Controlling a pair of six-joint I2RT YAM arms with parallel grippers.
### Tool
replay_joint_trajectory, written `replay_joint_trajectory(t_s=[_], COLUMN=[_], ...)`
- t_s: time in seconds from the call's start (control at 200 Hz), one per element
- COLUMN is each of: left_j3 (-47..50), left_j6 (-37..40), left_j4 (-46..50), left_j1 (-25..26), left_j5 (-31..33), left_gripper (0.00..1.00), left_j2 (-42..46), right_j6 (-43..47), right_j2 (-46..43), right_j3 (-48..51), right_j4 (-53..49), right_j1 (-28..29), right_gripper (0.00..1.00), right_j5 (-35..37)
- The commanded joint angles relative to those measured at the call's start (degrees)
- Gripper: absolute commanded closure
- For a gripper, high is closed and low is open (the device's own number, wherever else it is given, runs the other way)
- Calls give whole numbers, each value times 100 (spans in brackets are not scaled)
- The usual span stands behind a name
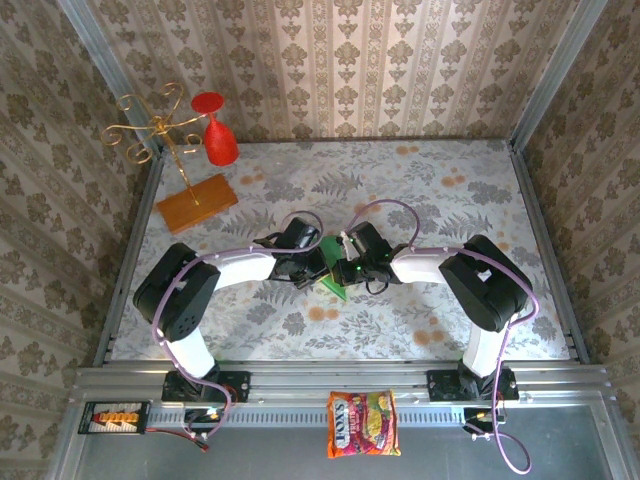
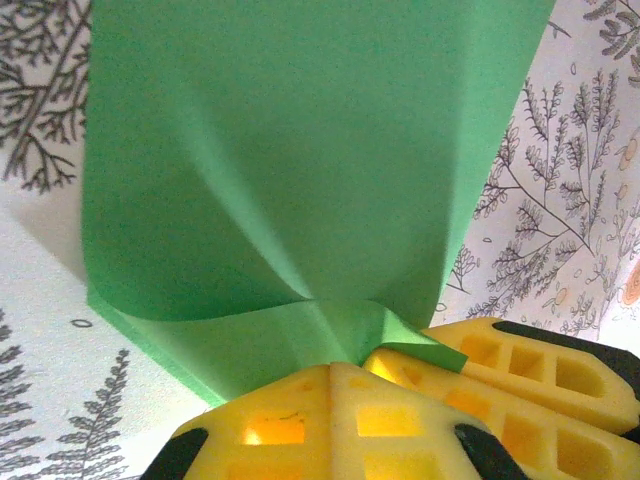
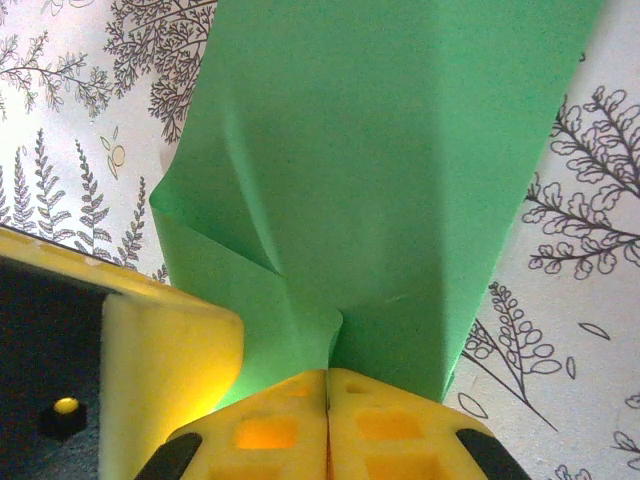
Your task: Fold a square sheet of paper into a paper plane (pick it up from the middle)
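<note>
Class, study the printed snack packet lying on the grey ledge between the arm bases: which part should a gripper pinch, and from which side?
Probably the near edge of the snack packet, approached low from the front. It lies flat, printed face up, on the grey ledge, so a straight-down grab would likely slide off its face; the edge is thin enough to pinch.

Walls point(image 1: 340, 60) on three sides papered in beige damask; pale grey metal posts point(image 1: 555, 75) rising at the back corners; table point(image 1: 430, 190) covered in a pale cloth printed with grey ferns and orange blossoms; a silver metal rail point(image 1: 330, 385) along its near edge; soft, even light, faint shadows.
</note>
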State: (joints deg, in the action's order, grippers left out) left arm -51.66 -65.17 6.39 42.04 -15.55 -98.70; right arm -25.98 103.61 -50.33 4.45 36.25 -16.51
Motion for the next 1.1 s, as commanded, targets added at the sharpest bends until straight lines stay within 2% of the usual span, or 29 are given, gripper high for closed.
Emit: replay_joint_trajectory(t_s=[0.0,0.79,0.905,1.045,1.095], left_j3=[107,178,191,204,201], left_j6=[-137,-150,-147,-147,-154], left_j4=[190,309,309,301,301], left_j1=[37,42,47,50,48], left_j5=[123,119,121,149,149], left_gripper=[95,95,95,95,95], left_j2=[-50,-247,-280,-319,-335], right_j6=[-90,-102,-118,-127,-126], right_j2=[211,179,-26,-516,-701], right_j3=[21,-9,-64,-192,-203], right_j4=[-380,-400,-418,-654,-773], right_j1=[-39,-46,-65,-160,-202], right_gripper=[92,90,84,62,57], right_j5=[263,255,204,231,274])
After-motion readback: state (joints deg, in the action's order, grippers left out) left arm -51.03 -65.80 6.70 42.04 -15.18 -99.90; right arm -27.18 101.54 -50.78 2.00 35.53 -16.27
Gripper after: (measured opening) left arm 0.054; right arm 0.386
